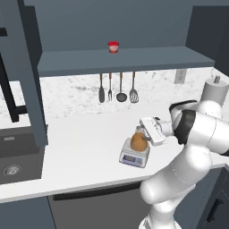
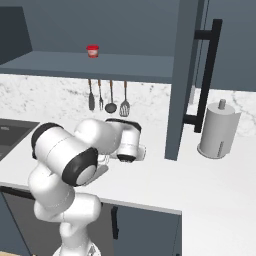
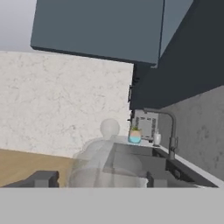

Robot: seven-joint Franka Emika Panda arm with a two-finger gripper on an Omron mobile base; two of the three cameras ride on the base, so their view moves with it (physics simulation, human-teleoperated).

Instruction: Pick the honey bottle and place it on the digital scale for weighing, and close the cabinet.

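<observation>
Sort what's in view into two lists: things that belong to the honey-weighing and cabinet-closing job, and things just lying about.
Job:
honey bottle, sitting on the digital scale
digital scale
cabinet, door standing open
pincer, at the bottle; cannot tell if open or shut

Lying about:
red-lidded jar on the cabinet shelf
hanging utensils
paper towel roll
sink

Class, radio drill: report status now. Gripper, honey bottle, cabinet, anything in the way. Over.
Gripper at honey bottle, grip state unclear. Bottle sits on digital scale. Cabinet doors open, not yet closed. Red-lidded jar on shelf, nothing blocking.
</observation>
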